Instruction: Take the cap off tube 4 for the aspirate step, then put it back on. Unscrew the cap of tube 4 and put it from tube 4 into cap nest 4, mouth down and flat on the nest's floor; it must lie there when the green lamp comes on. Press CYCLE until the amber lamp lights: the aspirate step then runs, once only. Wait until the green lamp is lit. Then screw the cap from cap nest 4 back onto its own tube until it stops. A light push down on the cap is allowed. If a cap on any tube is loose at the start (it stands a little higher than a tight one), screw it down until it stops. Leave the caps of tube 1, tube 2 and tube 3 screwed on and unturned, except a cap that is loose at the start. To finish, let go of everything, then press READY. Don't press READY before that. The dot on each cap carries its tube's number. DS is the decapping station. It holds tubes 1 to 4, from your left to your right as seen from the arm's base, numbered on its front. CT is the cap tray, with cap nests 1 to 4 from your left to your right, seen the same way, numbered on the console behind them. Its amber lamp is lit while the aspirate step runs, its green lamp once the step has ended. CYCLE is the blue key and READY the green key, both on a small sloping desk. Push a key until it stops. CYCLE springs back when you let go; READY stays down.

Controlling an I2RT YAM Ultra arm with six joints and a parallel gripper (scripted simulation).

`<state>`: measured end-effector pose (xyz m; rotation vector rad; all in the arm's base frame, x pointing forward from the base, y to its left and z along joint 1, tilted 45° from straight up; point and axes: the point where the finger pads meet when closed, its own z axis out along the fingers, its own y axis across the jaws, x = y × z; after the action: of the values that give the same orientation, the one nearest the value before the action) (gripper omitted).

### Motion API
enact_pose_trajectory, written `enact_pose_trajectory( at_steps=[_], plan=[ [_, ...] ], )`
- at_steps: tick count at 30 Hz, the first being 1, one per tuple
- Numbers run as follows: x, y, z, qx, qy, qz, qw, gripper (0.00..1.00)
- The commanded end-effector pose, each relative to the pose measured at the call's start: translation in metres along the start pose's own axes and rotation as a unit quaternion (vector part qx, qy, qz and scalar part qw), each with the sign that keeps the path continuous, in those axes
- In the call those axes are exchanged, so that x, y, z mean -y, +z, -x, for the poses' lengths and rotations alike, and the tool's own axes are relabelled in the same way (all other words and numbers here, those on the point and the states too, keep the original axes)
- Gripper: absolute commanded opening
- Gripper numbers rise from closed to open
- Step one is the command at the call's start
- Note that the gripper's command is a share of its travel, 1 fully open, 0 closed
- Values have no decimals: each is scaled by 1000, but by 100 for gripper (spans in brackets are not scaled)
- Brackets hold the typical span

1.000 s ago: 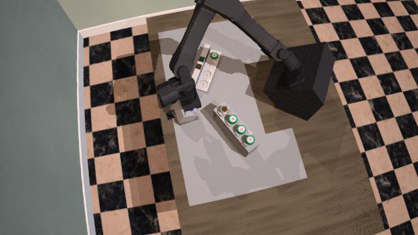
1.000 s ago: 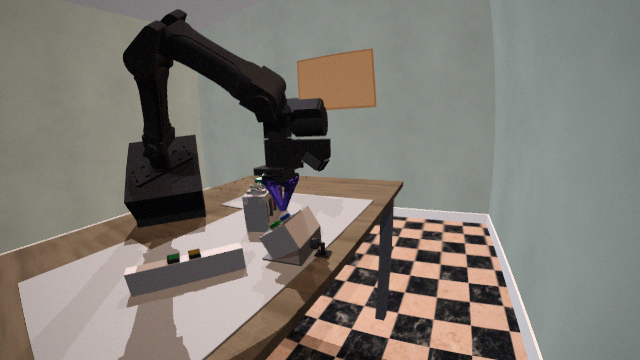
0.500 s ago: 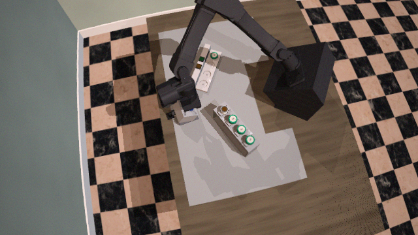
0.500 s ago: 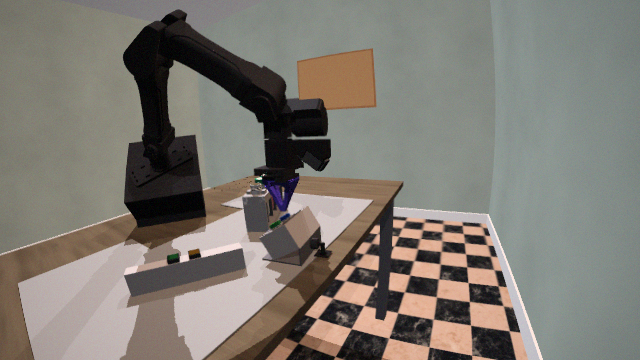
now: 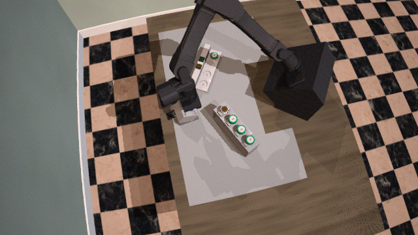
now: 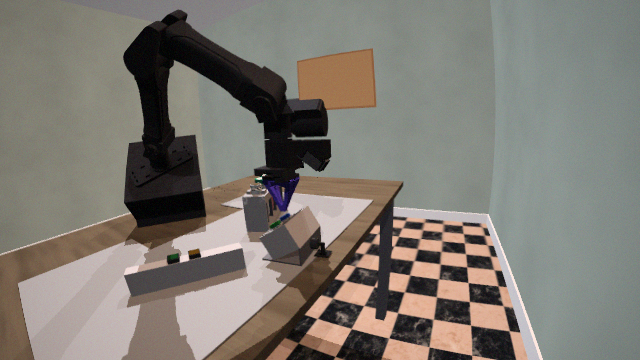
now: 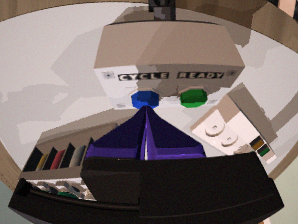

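My gripper [image 7: 146, 112] is shut and empty, with its blue fingers pointing down at the blue CYCLE key [image 7: 144, 99]. The tips are at the key or just above it; I cannot tell if they touch. The green READY key [image 7: 192, 99] sits beside it on the sloping desk [image 6: 291, 235]. In the exterior view the fingertips [image 6: 282, 206] hang right over the desk. On the decapping station [image 5: 233, 128] the tube nearest the desk [image 5: 224, 108] is open. The three other tubes [image 5: 241, 129] carry green-and-white caps. One cap [image 5: 214, 55] lies in the end nest of the cap tray [image 5: 206, 72].
The console's green lamp [image 6: 173, 258] and amber lamp [image 6: 194, 253] show as small blocks; I cannot tell if either is lit. The arm's black base [image 5: 298, 81] stands at the right. The desk is close to the table's edge.
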<state>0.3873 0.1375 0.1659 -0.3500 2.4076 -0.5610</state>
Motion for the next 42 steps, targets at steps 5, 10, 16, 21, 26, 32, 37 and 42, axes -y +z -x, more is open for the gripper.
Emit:
enact_pose_trajectory(
  at_steps=[5, 10, 16, 21, 26, 32, 37, 42],
  plan=[
    [-3, -7, 6, 12, 2, 4, 1000, 0],
    [-3, -7, 7, 12, 2, 4, 1000, 0],
    [-3, -8, 7, 12, 2, 4, 1000, 0],
    [-2, -8, 7, 12, 2, 4, 1000, 0],
    [-2, -8, 8, 12, 2, 4, 1000, 0],
    [-2, -8, 8, 12, 2, 4, 1000, 0],
    [-2, -7, 8, 12, 2, 4, 1000, 0],
    [-2, -4, 8, 12, 2, 4, 1000, 0]
  ],
)
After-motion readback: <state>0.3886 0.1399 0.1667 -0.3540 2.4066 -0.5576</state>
